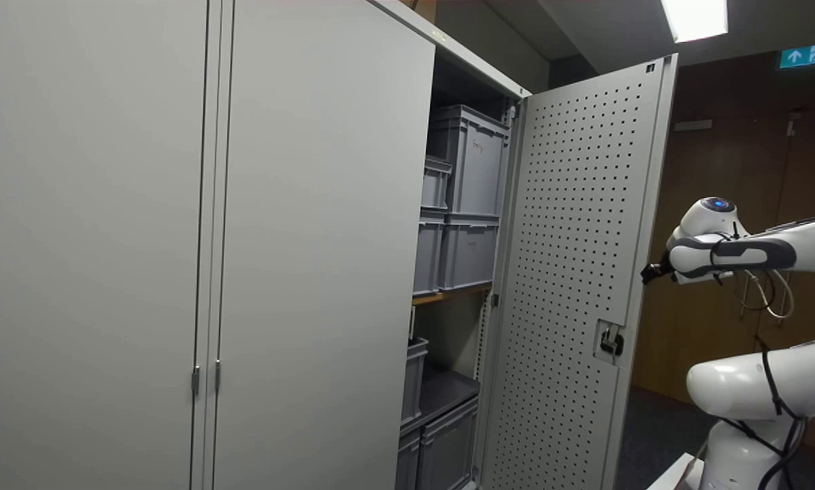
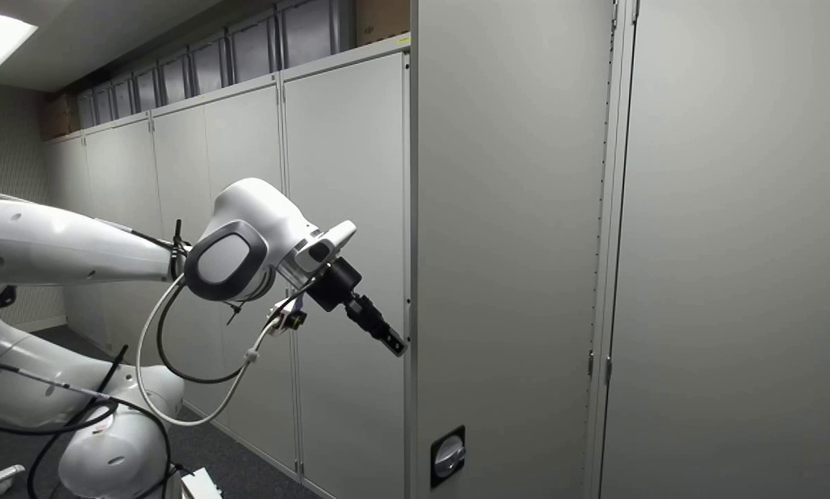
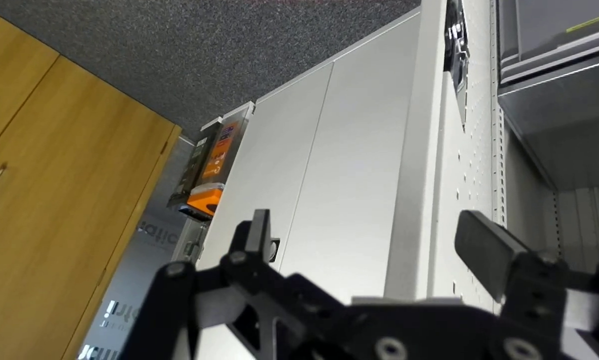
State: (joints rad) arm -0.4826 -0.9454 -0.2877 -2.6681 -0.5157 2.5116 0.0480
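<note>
My black gripper [image 3: 364,230] stands open, its fingers [image 3: 259,231] wide apart with nothing gripped. Between them, in the wrist view, runs the upright edge of an open grey cabinet door [image 3: 412,200]; no contact shows. In both exterior views the gripper [image 1: 652,273] [image 2: 397,344] is close to that edge, pointing down at a slant. The door's perforated inner face [image 1: 571,224] bears a latch [image 1: 610,341], seen also as metal parts [image 3: 457,47] in the wrist view. A round handle [image 2: 448,456] sits low on its plain outer face [image 2: 505,208]. Depth between fingertips and edge is hard to judge.
Grey bins [image 1: 475,170] fill shelves inside the open cabinet. Shut cabinet doors [image 1: 326,238] stand alongside. A further cabinet row [image 2: 346,208] lies behind the arm, with loose cables [image 2: 210,380] hanging below the wrist. Wooden doors [image 3: 64,175] and orange-labelled cases [image 3: 219,155] are farther off.
</note>
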